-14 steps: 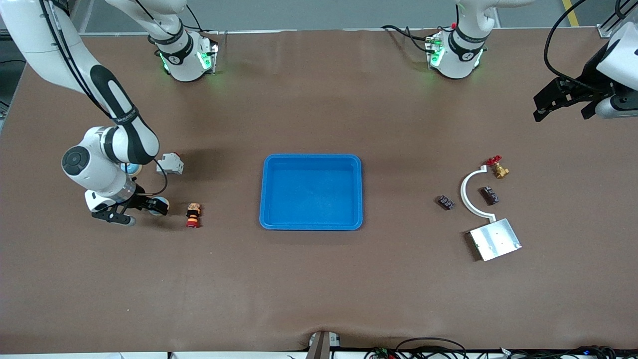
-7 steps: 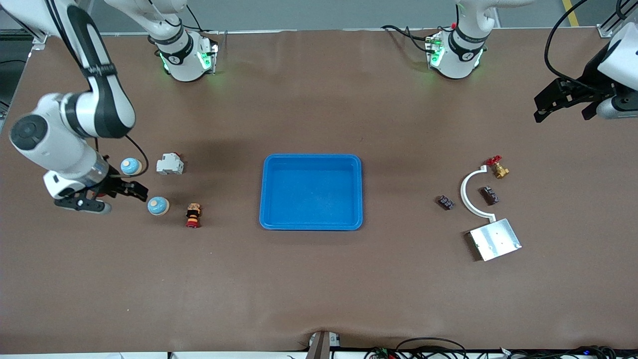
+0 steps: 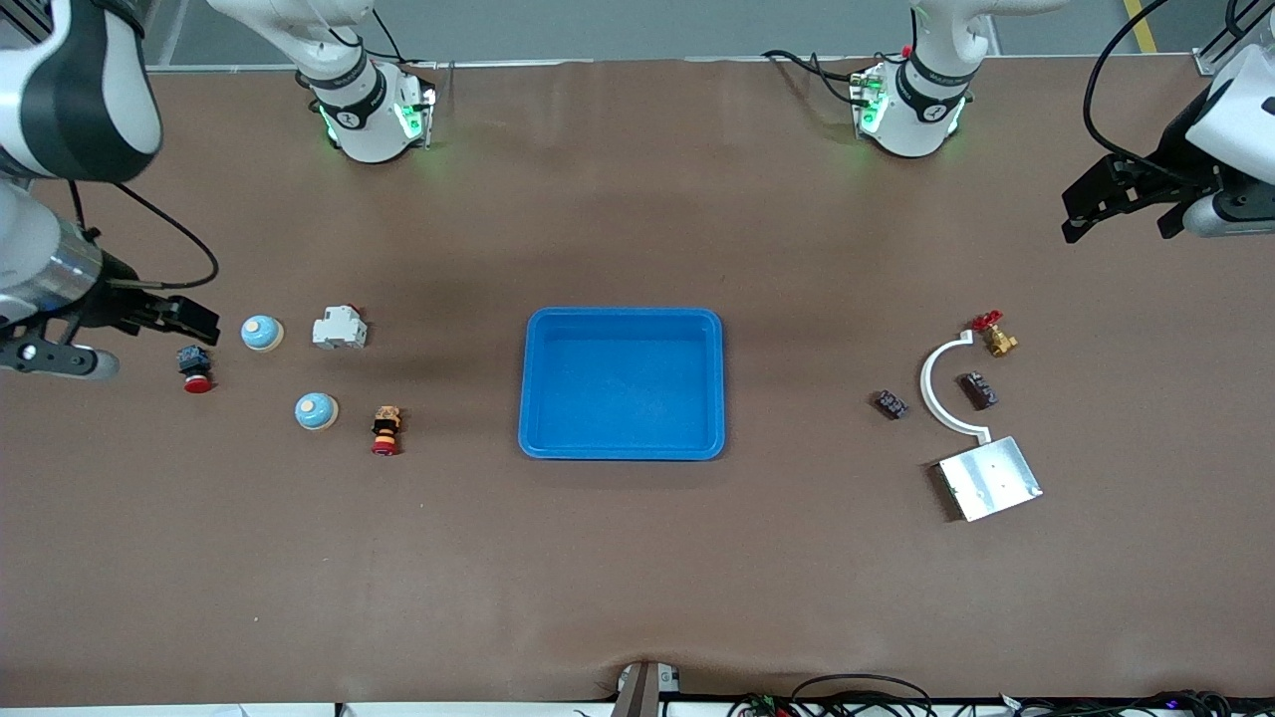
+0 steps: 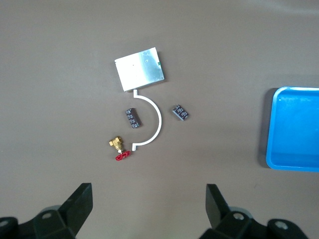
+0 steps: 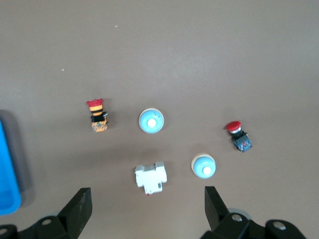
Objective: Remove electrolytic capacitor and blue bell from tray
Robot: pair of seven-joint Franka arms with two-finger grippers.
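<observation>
Two blue bells sit at the right arm's end of the table: one (image 3: 262, 333) beside a white breaker, one (image 3: 316, 410) nearer the front camera. Both show in the right wrist view (image 5: 204, 166) (image 5: 151, 121). Two dark capacitors (image 3: 890, 403) (image 3: 977, 389) lie at the left arm's end and show in the left wrist view (image 4: 180, 112) (image 4: 132, 118). The blue tray (image 3: 623, 315) sits mid-table, empty. My right gripper (image 3: 137, 342) (image 5: 144, 209) is open, high over its table end. My left gripper (image 3: 1126, 214) (image 4: 149, 209) is open, high over its table end.
A white breaker (image 3: 339, 328), an orange-red push button (image 3: 385, 429) and a red mushroom button (image 3: 195, 367) lie among the bells. A white curved strip (image 3: 936, 383), a metal plate (image 3: 989, 478) and a brass valve (image 3: 994, 337) lie by the capacitors.
My right gripper has risen from beside the nearer bell and drawn back toward its table end, empty; the red mushroom button now shows. The left arm has hardly moved.
</observation>
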